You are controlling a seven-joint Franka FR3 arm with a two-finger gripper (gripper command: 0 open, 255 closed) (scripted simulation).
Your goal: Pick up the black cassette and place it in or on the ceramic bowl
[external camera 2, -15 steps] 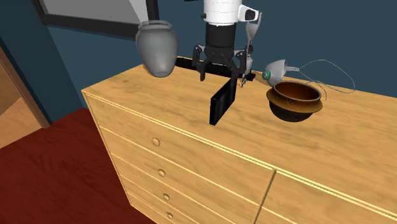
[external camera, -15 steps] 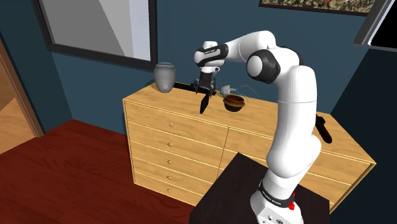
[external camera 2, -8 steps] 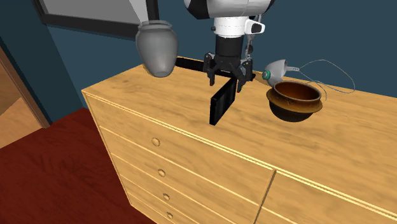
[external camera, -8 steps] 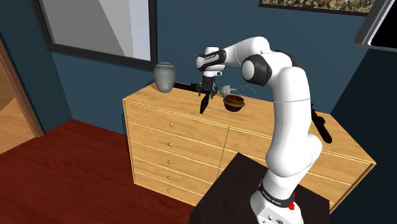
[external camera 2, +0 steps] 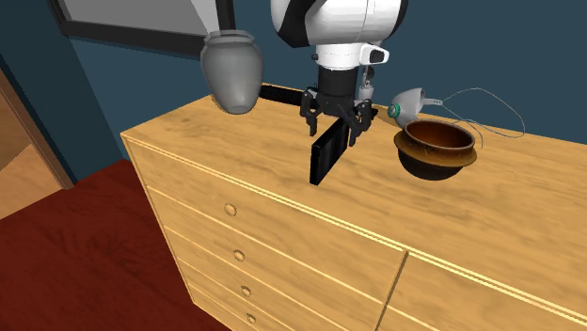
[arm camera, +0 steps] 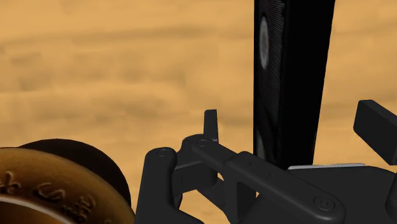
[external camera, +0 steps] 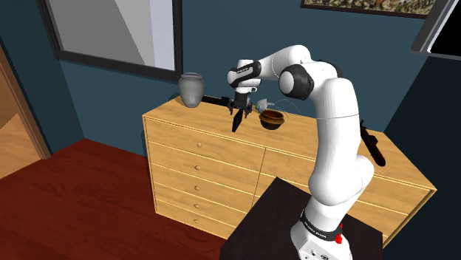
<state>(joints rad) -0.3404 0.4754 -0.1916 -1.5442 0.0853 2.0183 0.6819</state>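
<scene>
A black cassette [external camera 2: 325,158] stands upright on one edge on the wooden dresser top [external camera 2: 226,150]. My gripper [external camera 2: 331,124] hangs straight over it, open, with one finger on each side of the cassette's upper end. In the wrist view the cassette [arm camera: 292,76] rises between the two fingers [arm camera: 211,122] with gaps on both sides, so it is not clasped. A brown glazed bowl [external camera 2: 436,148] sits on the dresser just beyond the gripper, toward the second exterior view's right. The shoulder view shows the gripper [external camera: 238,111] above the cassette [external camera: 236,122], with the bowl [external camera: 271,119] beside it.
A grey vase [external camera 2: 231,68] stands at the dresser's back corner. A flat black item [external camera 2: 278,94] lies behind the gripper. A white device with a thin cable [external camera 2: 411,103] lies behind the bowl. Another black object [external camera: 376,151] rests near the arm's side of the dresser.
The gripper has come down around the cassette's top and turned slightly about its axis. The elbow has shifted only slightly. Cassette and bowl have not moved.
</scene>
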